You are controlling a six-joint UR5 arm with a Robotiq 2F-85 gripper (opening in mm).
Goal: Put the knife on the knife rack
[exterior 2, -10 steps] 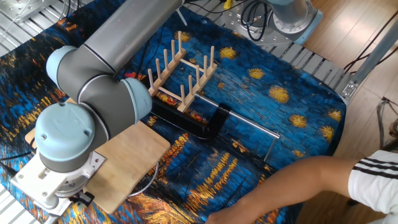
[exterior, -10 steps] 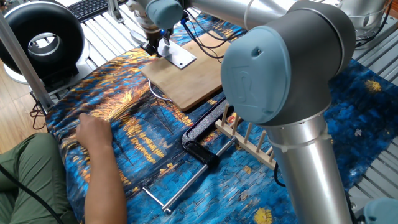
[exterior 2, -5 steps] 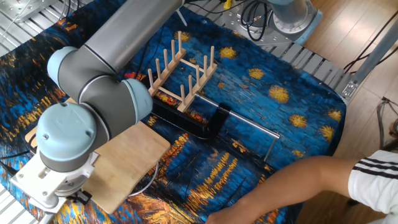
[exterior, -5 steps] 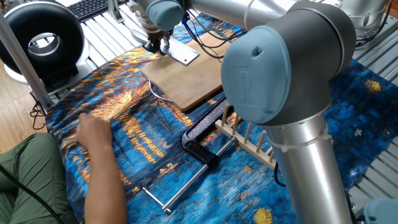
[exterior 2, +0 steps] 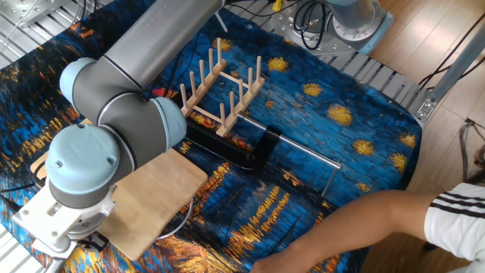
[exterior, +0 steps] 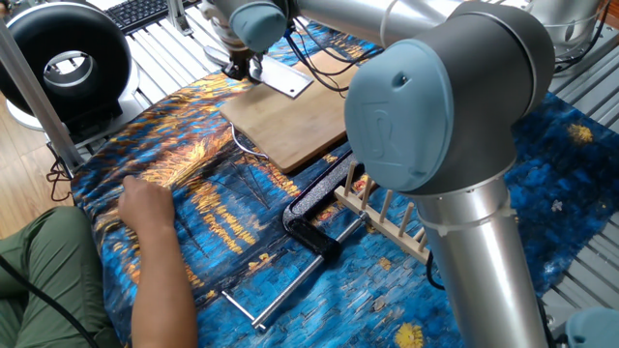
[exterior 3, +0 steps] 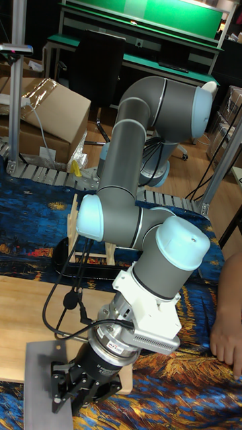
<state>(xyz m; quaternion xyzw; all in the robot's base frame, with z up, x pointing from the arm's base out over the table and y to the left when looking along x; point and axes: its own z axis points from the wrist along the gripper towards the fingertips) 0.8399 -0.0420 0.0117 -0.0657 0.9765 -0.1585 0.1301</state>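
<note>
Jaws of the gripper (exterior 3: 72, 393) look closed on the handle end of the knife (exterior: 288, 80), though the contact itself is too dark to confirm. The broad grey blade lies flat and seems lifted just clear of the cutting board (exterior: 305, 121) at its far left corner. The knife rack (exterior 2: 221, 89) stands well apart from it, beyond the board's other side, pegs upright.

To do this step well, I judge the blade should be raised clear of the board, carried over the black clamp (exterior 2: 246, 152) lying just beside the rack, then turned on edge so it slips between two rows of pegs rather than landing on their tips. A firm hold on the handle matters, since a broad blade could swing.

A person's hand (exterior: 147, 203) rests on the near left of the table, on a blue and orange painted cloth (exterior 2: 326, 98). Round about are metal rails, a cardboard box (exterior 3: 47, 107) and a green bench (exterior 3: 144, 40) behind.
</note>
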